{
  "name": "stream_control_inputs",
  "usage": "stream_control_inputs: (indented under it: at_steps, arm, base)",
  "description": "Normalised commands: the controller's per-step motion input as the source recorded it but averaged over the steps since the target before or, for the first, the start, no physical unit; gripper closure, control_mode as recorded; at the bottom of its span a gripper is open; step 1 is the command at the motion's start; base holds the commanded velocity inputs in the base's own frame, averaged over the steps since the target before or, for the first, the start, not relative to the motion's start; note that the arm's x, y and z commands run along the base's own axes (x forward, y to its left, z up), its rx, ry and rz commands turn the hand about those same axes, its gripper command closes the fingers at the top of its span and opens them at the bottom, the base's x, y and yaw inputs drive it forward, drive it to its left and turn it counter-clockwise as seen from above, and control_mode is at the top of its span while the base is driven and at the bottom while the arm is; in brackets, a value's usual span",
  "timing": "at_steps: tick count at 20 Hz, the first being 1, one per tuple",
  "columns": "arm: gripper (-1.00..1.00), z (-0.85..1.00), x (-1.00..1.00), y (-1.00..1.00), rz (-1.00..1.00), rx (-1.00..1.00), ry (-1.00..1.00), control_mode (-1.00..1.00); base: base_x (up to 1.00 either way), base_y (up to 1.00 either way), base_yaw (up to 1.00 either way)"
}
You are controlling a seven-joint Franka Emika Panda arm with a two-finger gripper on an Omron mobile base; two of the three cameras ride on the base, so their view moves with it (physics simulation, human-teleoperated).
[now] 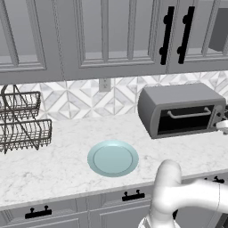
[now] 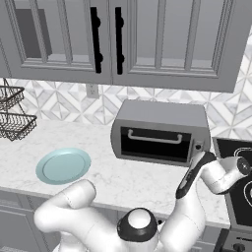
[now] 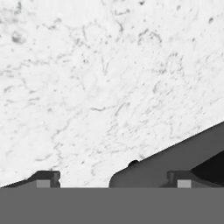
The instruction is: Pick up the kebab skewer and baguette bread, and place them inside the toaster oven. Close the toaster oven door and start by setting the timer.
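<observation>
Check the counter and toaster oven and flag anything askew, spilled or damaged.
Nothing stands out. The toaster oven sits square on the counter with its door shut, and the plate lies flat with nothing on it. No spills or damage show.

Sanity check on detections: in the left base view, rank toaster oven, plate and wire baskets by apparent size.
1. toaster oven
2. wire baskets, cut off at the frame's left edge, so unsure against the plate
3. plate

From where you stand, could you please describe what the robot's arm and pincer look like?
The arm is made of glossy white, rounded, tube-like segments with dark grey joints, one showing as a round dark cap with a pale centre. Its last link has a dark strip. The pincer has two small, dark grey, blocky fingertips. No cables or markings show.
</observation>
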Motion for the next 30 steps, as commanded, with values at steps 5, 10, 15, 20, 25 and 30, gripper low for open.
stream_control_inputs:
  at_steps: [5, 10, 15, 20, 25, 30]
  arm:
    - [-1.0, -0.02, 0.02, -0.53, 0.05, 0.25, -0.01, -1.0]
    - [-1.0, 0.08, 0.01, -0.21, 0.0, 0.28, 0.0, -1.0]
    - [-1.0, 0.0, 0.06, -0.01, 0.0, 0.27, 0.0, -1.0]
    - [-1.0, 0.0, 0.0, 0.0, -0.01, 0.25, 0.0, -1.0]
    - [-1.0, 0.09, -0.14, 0.11, -0.09, 0.25, 0.05, -1.0]
    - [-1.0, 0.02, -0.38, 0.19, -0.15, 0.17, 0.15, -1.0]
  base:
    - [0.0, 0.0, 0.0]
    - [0.0, 0.0, 0.0]
    - [0.0, 0.0, 0.0]
    - [0.0, 0.0, 0.0]
    - [0.0, 0.0, 0.0]
    - [0.0, 0.0, 0.0]
